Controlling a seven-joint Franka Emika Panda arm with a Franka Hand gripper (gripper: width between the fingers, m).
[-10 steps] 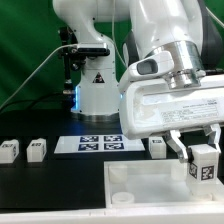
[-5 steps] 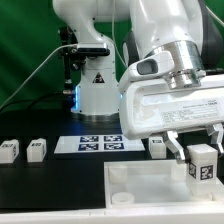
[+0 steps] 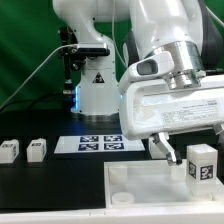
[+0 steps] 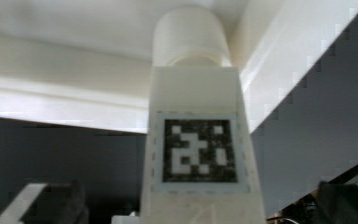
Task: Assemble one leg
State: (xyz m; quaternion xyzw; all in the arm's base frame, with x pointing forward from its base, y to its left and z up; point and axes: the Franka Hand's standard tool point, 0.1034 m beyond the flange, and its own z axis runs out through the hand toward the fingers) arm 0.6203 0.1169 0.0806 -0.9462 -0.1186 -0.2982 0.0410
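A white leg [image 3: 203, 166] with a black-and-white tag stands upright at the right end of the large white panel [image 3: 140, 184]. My gripper [image 3: 198, 150] is open around the leg's top, one finger [image 3: 164, 150] standing clear to the exterior view's left of it. In the wrist view the leg [image 4: 197, 120] runs between the two dark fingers [image 4: 34, 205] with a gap on each side. Its far rounded end meets the white panel [image 4: 69, 85]. The gripper [image 4: 190, 208] holds nothing.
Two more small white legs [image 3: 10, 150] [image 3: 37, 150] lie on the black table at the exterior view's left, and another [image 3: 157, 146] sits behind the finger. The marker board [image 3: 95, 143] lies in front of the robot base [image 3: 97, 95].
The fingers have spread apart and let go of the leg. The finger on the exterior view's left moved away from it. The leg stays standing on the panel.
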